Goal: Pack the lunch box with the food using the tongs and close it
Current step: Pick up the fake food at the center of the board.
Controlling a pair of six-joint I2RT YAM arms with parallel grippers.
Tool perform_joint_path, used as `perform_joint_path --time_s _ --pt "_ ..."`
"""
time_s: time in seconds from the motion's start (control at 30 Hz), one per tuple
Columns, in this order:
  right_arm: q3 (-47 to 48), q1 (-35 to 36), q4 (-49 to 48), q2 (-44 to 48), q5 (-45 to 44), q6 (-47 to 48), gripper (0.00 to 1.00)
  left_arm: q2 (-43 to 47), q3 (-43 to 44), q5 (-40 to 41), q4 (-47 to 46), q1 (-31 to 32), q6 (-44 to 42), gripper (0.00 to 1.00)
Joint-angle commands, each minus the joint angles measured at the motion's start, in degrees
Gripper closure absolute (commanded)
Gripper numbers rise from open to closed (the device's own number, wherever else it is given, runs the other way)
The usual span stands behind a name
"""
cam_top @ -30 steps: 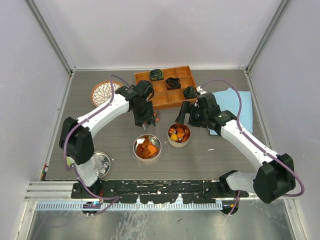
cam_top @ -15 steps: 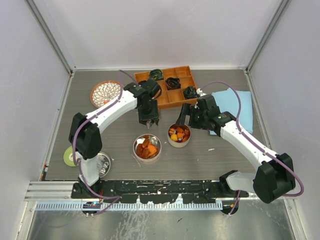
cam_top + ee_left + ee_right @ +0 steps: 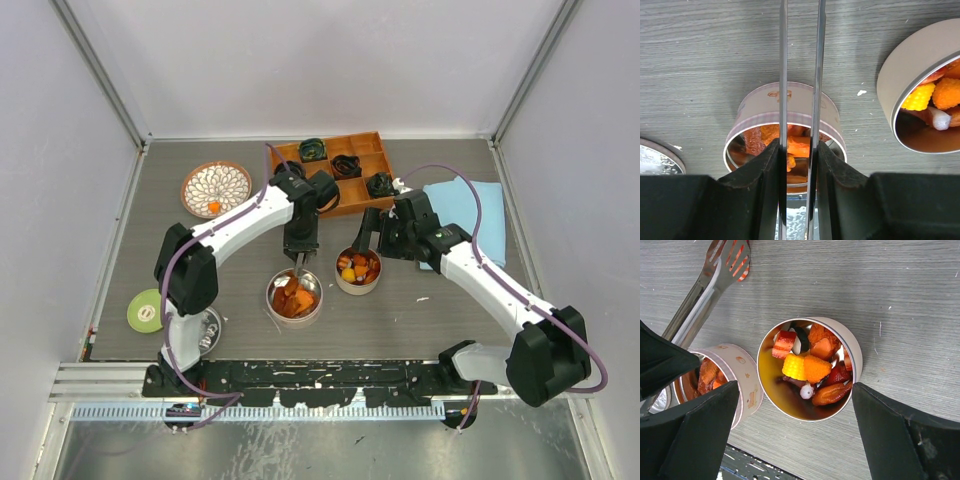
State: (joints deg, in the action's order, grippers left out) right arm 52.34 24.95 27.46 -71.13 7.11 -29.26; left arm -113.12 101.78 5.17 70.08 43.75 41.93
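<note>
My left gripper is shut on the tongs, its pads pressing the two thin silver arms close together. Right below it sits a patterned lunch box tin holding orange food. The tongs' slotted tips reach past that tin over the table, with a red-orange bit showing behind them. My right gripper stands open above a second tin filled with yellow, orange and red food.
A wooden compartment tray with dark coils stands at the back. A patterned plate is back left, a blue cloth back right. A silver lid and a green disc lie near the left arm's base.
My left arm has swung right, bringing the tongs over the tin of orange pieces and uncovering the green disc. Its jaws have squeezed the tongs narrower. The right arm has not moved.
</note>
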Motion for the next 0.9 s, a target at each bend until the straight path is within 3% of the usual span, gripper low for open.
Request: perform_joint_path --time_s 0.0,0.27,0.57,0.87 --pt "0.1 -0.3 -2.1 1.9 0.4 0.1 0.00 1.0 2.1 1.7 1.6 -0.1 -2.0 0.72" --pt "-0.2 -0.4 -2.1 2.4 0.3 -0.2 0.00 4.7 3.3 1.4 1.6 -0.2 -2.0 0.81" --pt "-0.7 -0.4 -2.1 2.8 0.7 -0.9 0.00 12.3 3.8 -0.8 3.5 -0.2 -2.1 0.83" --pt "-0.9 -0.4 -2.1 3.5 1.8 -1.9 0.00 28.3 -9.4 -10.0 4.8 2.0 -2.6 0.83"
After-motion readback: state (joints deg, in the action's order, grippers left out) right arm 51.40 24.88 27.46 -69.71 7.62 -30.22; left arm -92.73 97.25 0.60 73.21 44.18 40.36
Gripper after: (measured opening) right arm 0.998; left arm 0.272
